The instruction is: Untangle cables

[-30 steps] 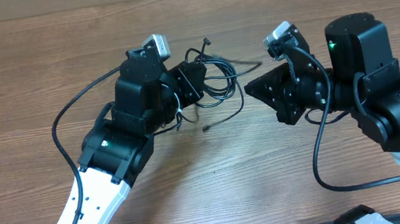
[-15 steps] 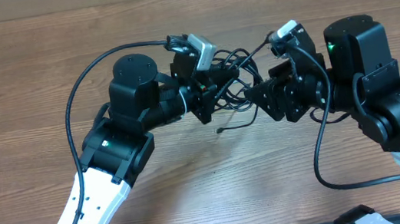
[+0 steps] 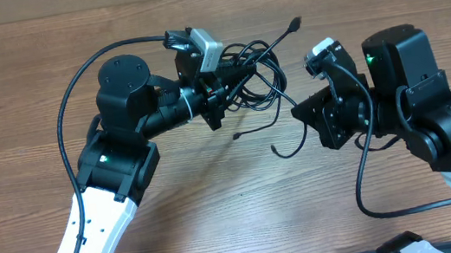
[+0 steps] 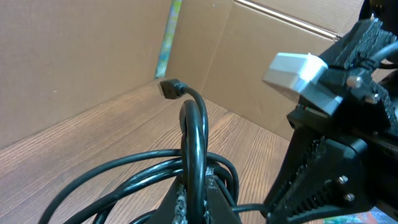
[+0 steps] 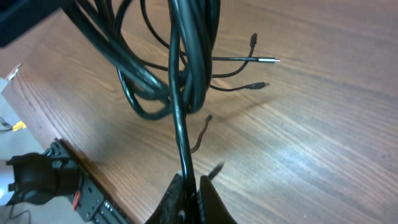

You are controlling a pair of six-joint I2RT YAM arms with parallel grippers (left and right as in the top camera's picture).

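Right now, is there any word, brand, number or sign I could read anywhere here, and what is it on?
No readable text anywhere.
The cables, wooden table and cardboard wall carry no lettering.
The coloured strip on the cardboard is too blurred to tell whether it is printed.

Wood-grain table (image 3: 13,102): filling the overhead frame, catching soft even light. Brown cardboard wall (image 4: 74,56): standing along its far edge. Multicoloured strip (image 4: 166,37): running down the wall's corner, upper centre.

cables (image 3: 246,73) lifted clear, right hand (image 5: 188,184) now clamped on them
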